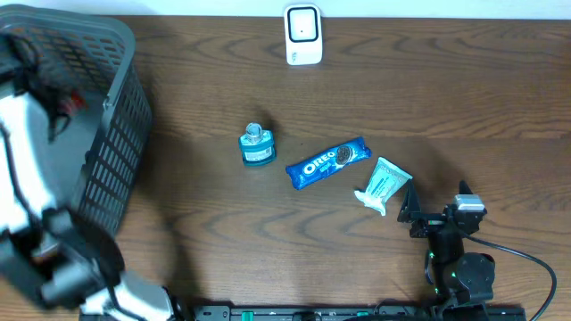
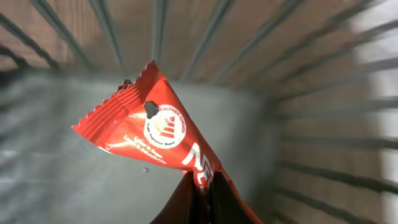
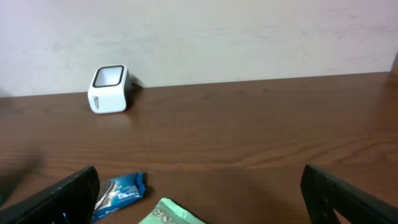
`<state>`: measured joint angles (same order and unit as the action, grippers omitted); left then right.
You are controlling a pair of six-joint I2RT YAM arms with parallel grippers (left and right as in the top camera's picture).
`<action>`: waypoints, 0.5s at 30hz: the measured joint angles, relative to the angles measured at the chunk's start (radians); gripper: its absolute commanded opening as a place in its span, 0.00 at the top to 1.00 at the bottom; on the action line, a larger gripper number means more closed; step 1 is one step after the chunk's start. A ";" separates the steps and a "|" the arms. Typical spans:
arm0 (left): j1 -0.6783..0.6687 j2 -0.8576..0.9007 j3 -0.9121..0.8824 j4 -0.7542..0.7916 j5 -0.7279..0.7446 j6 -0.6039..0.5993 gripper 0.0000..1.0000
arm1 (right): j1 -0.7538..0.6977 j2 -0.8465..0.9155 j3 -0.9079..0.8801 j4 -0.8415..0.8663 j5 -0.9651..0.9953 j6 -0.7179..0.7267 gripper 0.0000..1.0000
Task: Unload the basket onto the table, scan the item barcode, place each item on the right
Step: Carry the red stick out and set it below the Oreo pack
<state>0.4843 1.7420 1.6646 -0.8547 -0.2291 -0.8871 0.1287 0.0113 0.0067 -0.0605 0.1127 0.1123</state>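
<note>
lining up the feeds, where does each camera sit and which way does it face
overhead: above the table, facing down on basket, scanner, left arm, right arm
left wrist: inside the basket, facing the red packet in the shut left end effector
right wrist: low, facing the wall; open right end effector below
shared: overhead and right wrist both show scanner, Oreo pack

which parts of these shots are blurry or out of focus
Left wrist: packet fairly sharp, basket bars soft. Overhead: left arm smeared, Oreo pack crisp. Right wrist: scanner clear, near fingers dark and blurred.
</note>
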 measured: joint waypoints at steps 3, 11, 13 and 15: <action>-0.005 -0.166 0.003 -0.005 0.050 0.065 0.93 | 0.000 0.000 0.000 0.000 0.000 0.000 0.01; -0.208 -0.420 0.006 -0.156 0.144 0.212 0.93 | 0.000 0.000 0.000 0.000 0.000 0.000 0.01; -0.284 -0.436 0.006 -0.198 0.150 0.247 0.93 | 0.000 0.000 0.000 0.000 0.000 0.000 0.01; -0.363 -0.441 0.006 -0.253 0.158 0.282 0.93 | 0.000 0.000 0.000 0.000 0.000 0.000 0.01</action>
<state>0.1211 1.3010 1.6707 -1.1072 -0.0715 -0.6048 0.1287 0.0113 0.0067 -0.0601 0.1127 0.1123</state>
